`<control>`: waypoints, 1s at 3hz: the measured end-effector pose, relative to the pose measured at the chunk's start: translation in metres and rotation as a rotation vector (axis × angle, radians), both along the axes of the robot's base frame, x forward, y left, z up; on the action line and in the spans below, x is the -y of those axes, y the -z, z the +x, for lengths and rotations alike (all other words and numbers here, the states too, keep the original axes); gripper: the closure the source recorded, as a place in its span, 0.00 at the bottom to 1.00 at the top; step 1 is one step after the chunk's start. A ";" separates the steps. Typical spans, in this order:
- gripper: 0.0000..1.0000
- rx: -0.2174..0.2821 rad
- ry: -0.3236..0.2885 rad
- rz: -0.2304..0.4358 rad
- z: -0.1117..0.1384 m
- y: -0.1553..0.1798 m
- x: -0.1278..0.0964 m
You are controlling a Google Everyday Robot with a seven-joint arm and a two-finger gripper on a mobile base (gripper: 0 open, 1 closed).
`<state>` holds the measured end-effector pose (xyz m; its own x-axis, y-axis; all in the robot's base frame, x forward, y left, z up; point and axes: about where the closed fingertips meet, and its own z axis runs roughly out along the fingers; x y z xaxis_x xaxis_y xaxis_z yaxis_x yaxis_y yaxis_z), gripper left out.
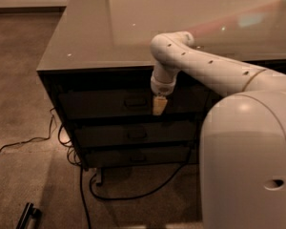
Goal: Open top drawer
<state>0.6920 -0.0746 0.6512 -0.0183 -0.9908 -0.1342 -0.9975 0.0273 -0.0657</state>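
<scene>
The top drawer [105,104] is a wide dark front just under the glossy desk top, the tallest of a stack of three. It sits flush with the cabinet, and its small loop pull [135,102] is at the centre. My gripper [158,106] hangs down from the white arm [205,66] in front of this drawer, just right of the pull and at its height. Whether it touches the drawer front cannot be told.
Two shallower dark drawers [133,134] lie below. The glossy desk top [133,27] overhangs them. Black cables [86,185] trail on the carpet under and left of the cabinet. A dark bar [27,216] lies at the bottom left. My white body [250,166] fills the right foreground.
</scene>
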 end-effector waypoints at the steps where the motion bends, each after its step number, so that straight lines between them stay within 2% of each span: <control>1: 0.65 -0.002 0.003 -0.001 -0.001 -0.002 0.001; 2: 0.88 -0.002 0.003 -0.001 -0.001 -0.009 0.001; 3: 1.00 -0.002 0.003 -0.001 -0.001 -0.014 0.001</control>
